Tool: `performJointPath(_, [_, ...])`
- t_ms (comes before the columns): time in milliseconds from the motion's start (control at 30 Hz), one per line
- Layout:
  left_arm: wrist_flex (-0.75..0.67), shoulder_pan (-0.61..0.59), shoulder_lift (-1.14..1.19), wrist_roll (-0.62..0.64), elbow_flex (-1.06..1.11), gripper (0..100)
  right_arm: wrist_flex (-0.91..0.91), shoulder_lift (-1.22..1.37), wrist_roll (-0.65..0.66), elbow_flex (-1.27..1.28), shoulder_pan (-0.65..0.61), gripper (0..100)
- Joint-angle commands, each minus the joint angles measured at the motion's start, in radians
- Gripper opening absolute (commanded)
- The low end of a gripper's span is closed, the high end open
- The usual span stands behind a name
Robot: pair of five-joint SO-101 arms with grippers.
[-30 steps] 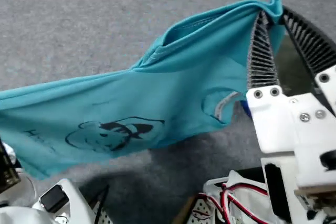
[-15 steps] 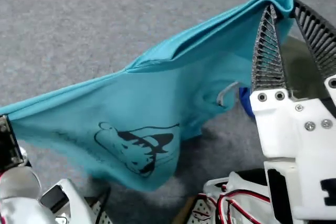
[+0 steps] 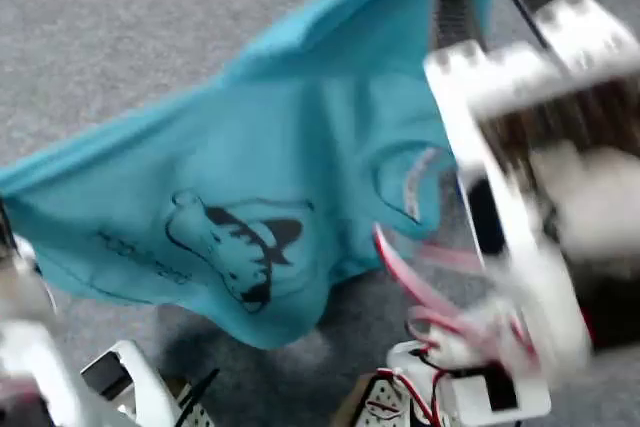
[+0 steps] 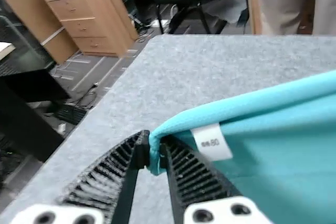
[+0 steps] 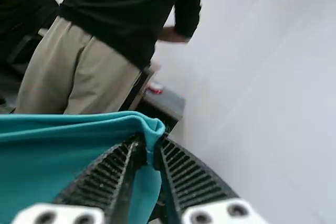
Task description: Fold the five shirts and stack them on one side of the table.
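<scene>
The left gripper [image 4: 152, 153] and right gripper [image 5: 148, 153] each clamp an edge of the teal shirt [image 3: 290, 157], stretched aloft over the grey table [image 3: 120, 47].

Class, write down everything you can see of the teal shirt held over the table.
The teal shirt is a soft knit with a dark cartoon print on its front and a white label at one hem. It hangs stretched above the grey table, sagging in the middle. The left gripper pinches one corner in its jaws, the right gripper the opposite corner.
</scene>
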Motion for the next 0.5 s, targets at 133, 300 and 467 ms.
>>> performJointPath(133, [-0.548, 0.1, 0.107, 0.18, 0.269, 2, -0.451, 0.17, -0.058, 0.395, -0.013, 0.2])
performJointPath(300, [-0.896, 0.158, 0.321, 0.324, 0.362, 2, -0.723, 0.371, -0.06, 0.49, -0.024, 0.2])
performJointPath(467, [-1.094, 0.193, 0.616, 0.374, 0.322, 2, -0.813, 0.591, -0.075, 0.406, -0.044, 0.2])
